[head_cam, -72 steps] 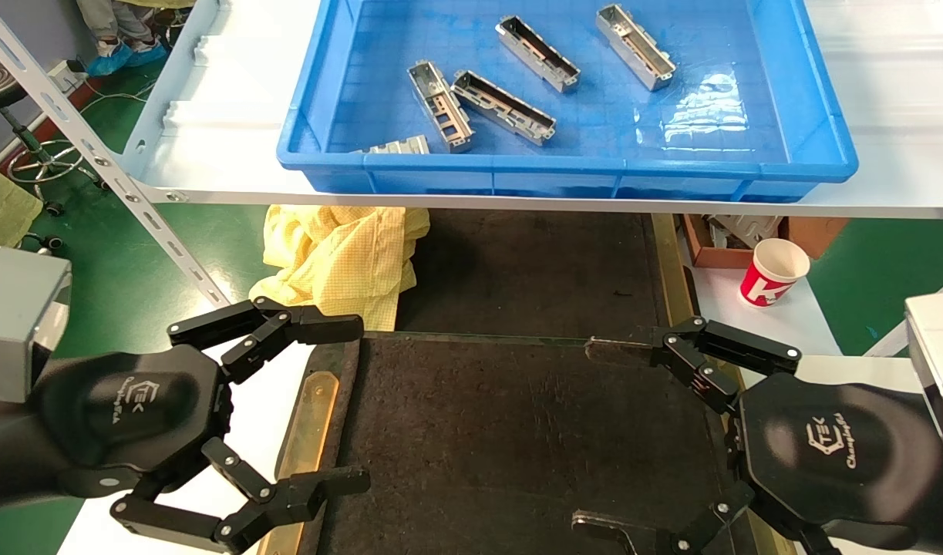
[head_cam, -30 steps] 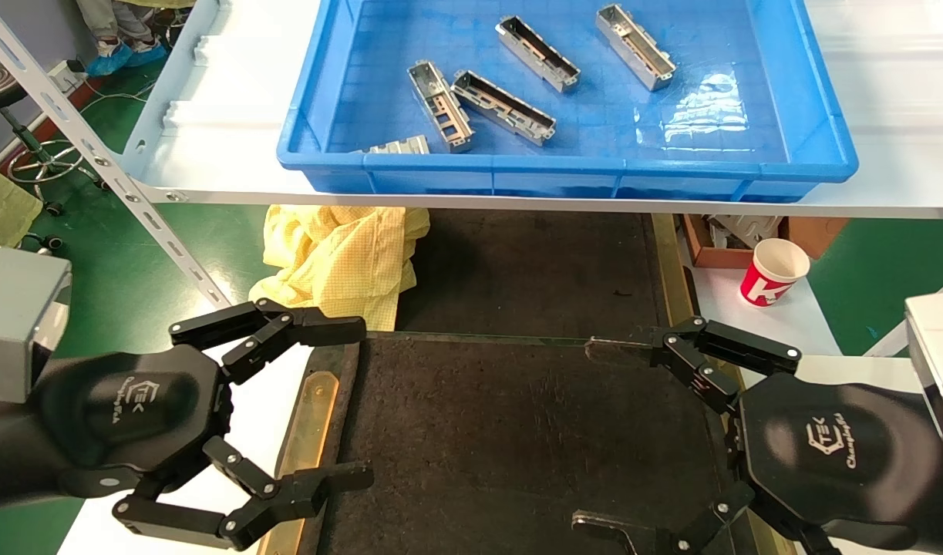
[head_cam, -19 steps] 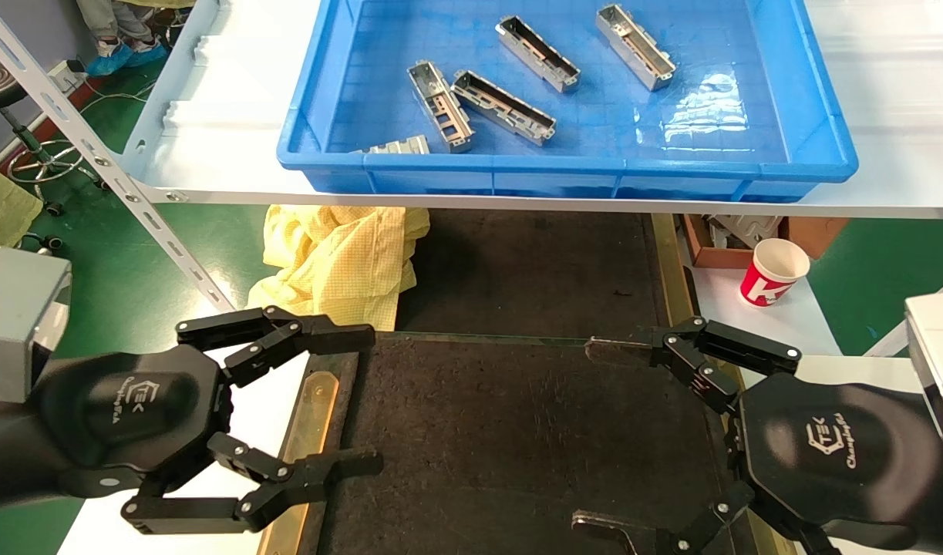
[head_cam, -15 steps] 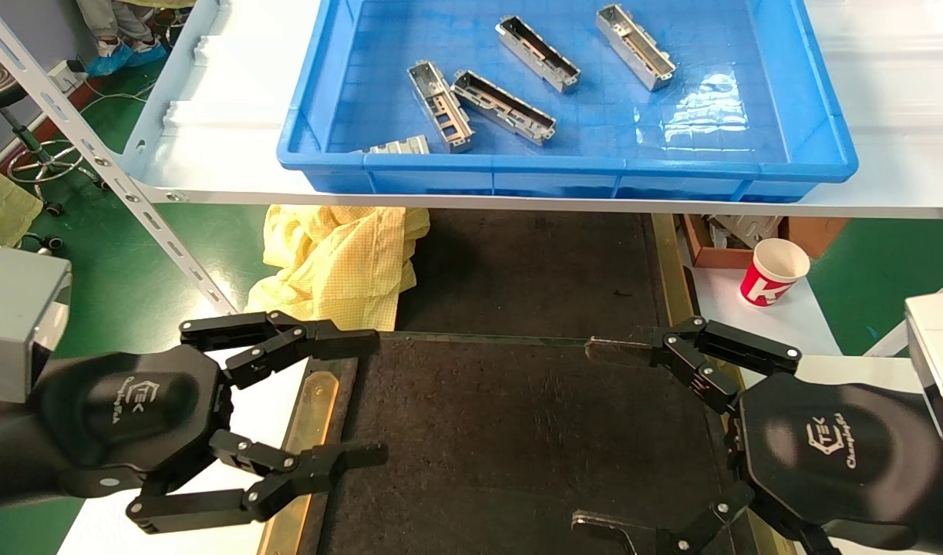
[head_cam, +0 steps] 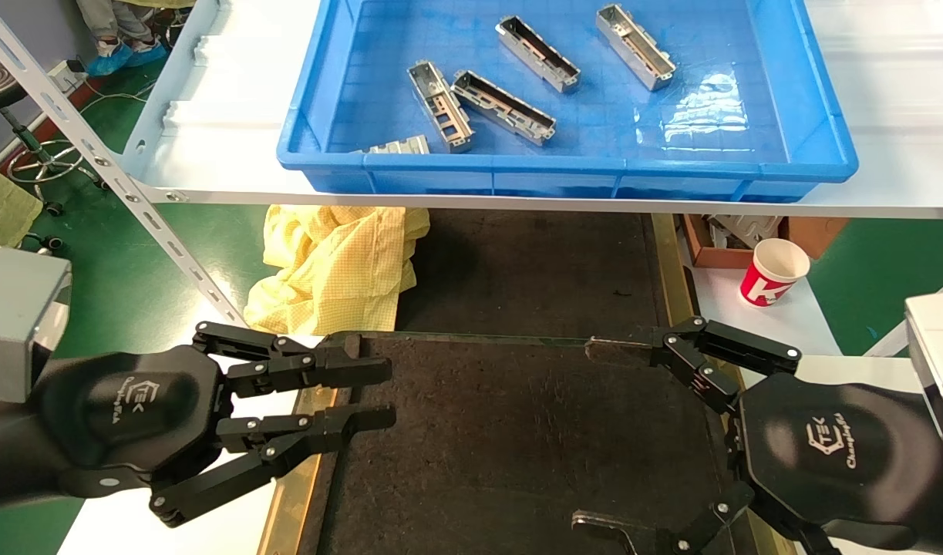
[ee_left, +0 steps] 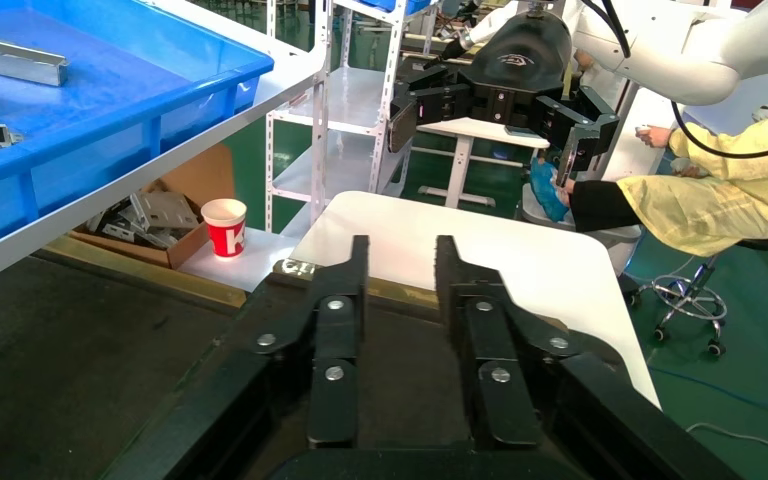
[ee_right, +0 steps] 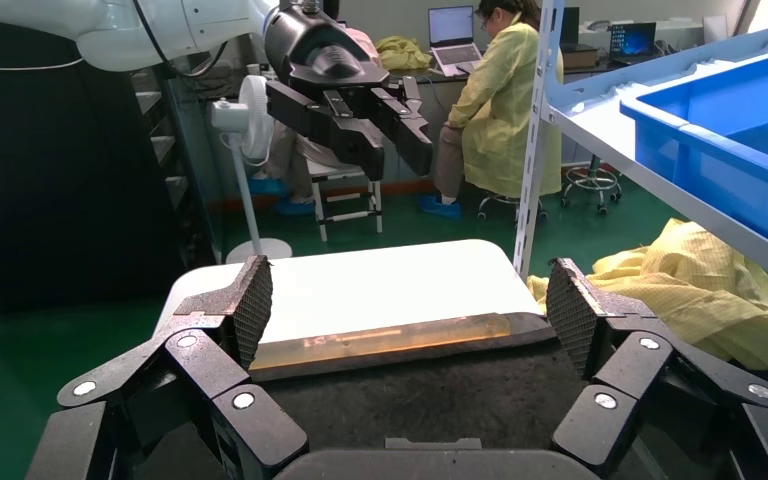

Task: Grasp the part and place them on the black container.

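Several silver-grey parts lie in the blue crate (head_cam: 564, 173) on the upper shelf: two touching near its middle (head_cam: 503, 107) (head_cam: 439, 105), two farther back (head_cam: 537, 53) (head_cam: 634, 35), one at the front wall (head_cam: 398, 145). The black container (head_cam: 517, 432) lies below, with brass edge strips and nothing on it. My left gripper (head_cam: 382, 395) hovers over its left edge, empty, fingers narrowed to a small gap, as the left wrist view (ee_left: 401, 250) shows too. My right gripper (head_cam: 591, 438) is wide open and empty over the right edge, also in the right wrist view (ee_right: 410, 290).
A yellow cloth (head_cam: 336, 258) lies behind the container's left corner. A red-and-white paper cup (head_cam: 773, 271) and a cardboard box (head_cam: 718, 239) stand at the right under the shelf. The slanted shelf post (head_cam: 109, 177) runs down at the left.
My left gripper's fingers have closed in from wide open to a narrow gap, with nothing between them. The right arm and the parts have not moved.
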Controlling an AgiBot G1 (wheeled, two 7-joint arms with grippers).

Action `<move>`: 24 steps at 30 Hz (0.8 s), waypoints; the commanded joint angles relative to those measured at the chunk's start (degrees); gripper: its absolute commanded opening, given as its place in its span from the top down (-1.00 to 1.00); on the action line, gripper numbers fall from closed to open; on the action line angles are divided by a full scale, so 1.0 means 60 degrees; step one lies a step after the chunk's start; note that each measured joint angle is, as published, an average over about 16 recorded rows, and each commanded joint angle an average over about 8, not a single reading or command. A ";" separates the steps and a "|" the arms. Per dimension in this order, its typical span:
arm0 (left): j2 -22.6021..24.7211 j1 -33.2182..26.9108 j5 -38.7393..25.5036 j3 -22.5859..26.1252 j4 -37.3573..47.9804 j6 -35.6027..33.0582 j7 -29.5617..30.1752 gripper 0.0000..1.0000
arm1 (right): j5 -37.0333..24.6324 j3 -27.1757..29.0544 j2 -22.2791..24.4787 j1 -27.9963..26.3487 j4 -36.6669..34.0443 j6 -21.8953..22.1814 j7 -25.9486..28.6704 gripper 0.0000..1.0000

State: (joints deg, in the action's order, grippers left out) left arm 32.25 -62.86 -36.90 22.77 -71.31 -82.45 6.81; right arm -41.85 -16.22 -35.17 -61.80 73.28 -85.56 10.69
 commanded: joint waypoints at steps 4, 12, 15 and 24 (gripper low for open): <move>0.0000 0.0000 0.0000 0.0000 0.0000 0.0000 0.0000 1.00 | 0.0000 0.0000 0.0000 0.0000 0.0000 0.0000 0.0000 -1.00; 0.0000 0.0000 0.0000 0.0000 0.0000 0.0000 0.0000 1.00 | -0.0003 0.0010 0.0005 -0.0011 0.0003 0.0009 0.0001 -1.00; 0.0000 0.0000 0.0000 0.0000 0.0000 0.0000 0.0000 1.00 | -0.0063 0.0026 0.0001 -0.0192 -0.0008 0.0074 0.0031 -1.00; 0.0000 0.0000 0.0000 0.0000 0.0000 -0.0001 0.0000 1.00 | -0.1304 -0.0255 -0.0308 -0.2335 -0.0517 0.0898 0.0811 -1.00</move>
State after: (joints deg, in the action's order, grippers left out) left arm 32.26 -62.86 -36.90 22.77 -71.31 -82.45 6.81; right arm -49.79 -17.93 -37.62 -75.72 69.27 -80.09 15.19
